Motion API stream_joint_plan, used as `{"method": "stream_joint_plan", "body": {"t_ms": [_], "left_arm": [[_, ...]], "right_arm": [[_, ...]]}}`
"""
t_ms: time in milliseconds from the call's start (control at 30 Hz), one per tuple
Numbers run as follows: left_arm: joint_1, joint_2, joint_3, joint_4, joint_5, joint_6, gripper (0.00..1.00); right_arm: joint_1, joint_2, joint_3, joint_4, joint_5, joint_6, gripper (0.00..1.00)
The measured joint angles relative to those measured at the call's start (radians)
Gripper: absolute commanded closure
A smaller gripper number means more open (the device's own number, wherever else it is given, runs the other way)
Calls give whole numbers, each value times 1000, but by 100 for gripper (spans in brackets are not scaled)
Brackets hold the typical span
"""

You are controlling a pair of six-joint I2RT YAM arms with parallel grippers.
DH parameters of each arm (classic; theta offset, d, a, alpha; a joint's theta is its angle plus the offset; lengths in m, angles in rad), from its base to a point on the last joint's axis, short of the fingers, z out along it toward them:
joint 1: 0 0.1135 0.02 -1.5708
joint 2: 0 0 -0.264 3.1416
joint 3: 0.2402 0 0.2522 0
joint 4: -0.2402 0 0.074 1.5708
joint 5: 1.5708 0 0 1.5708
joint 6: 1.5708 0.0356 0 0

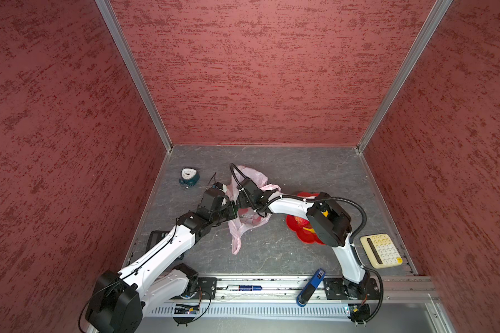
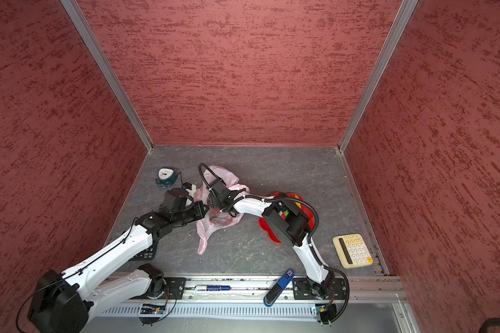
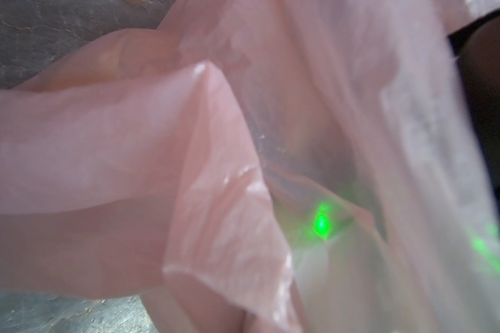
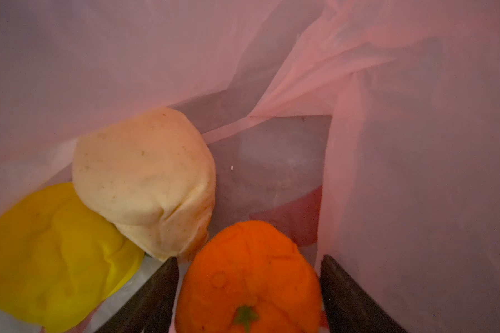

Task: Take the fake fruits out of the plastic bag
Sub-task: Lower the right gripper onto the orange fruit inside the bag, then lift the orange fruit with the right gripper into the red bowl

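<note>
Jaws of the left gripper (image 1: pixel 233 208) are closed. From the way the film bunches toward them in the left wrist view, they seem to be pinching the rim of the plastic bag (image 1: pixel 250 225) and holding its mouth up, though the pinch itself is hidden.

The bag lies crumpled between the two grippers, and the right gripper (image 4: pixel 248 258) is reached down inside it. Its jaws stand wide apart with the orange (image 4: pixel 248 285) squarely between them. The two dark fingers (image 4: pixel 156 297) sit right at the orange's flanks, and whether they press on it yet I cannot tell. Just outside one finger, touching the orange, rests a cream lump (image 4: pixel 145 178). Beyond that, leaning against it and farther from the jaws, is a yellow fruit (image 4: pixel 52 253).

Behind the right gripper, under its arm, sits the red plate (image 1: pixel 303 239). A couple of coloured pieces seem to lie on it, mostly covered by the arm.

My reading is that the task is partway through. Some fake fruits may already be out, and at least three remain in the bag. The orange looks like the piece in hand, with the cream lump and the yellow one left after it.
</note>
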Motion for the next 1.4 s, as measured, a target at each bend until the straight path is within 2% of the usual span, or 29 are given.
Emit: {"method": "stream_joint_plan", "body": {"t_ms": [333, 500, 667, 1067, 1267, 1400], "left_arm": [[3, 0, 0, 2, 0, 0, 91], [11, 0, 0, 1, -4, 0, 90], [19, 26, 3, 1, -13, -5, 91], [23, 136, 62, 16, -44, -35, 91], [23, 163, 83, 34, -47, -37, 90], [23, 163, 83, 37, -51, -39, 90]], "right_arm": [[-2, 0, -2, 0, 1, -4, 60], [-2, -40, -66, 29, -7, -8, 70], [-2, -143, -165, 26, -59, -29, 72], [8, -443, -286, 10, -254, -26, 74], [10, -587, -333, -69, -273, -11, 75], [9, -710, -333, -153, -230, -12, 75]]}}
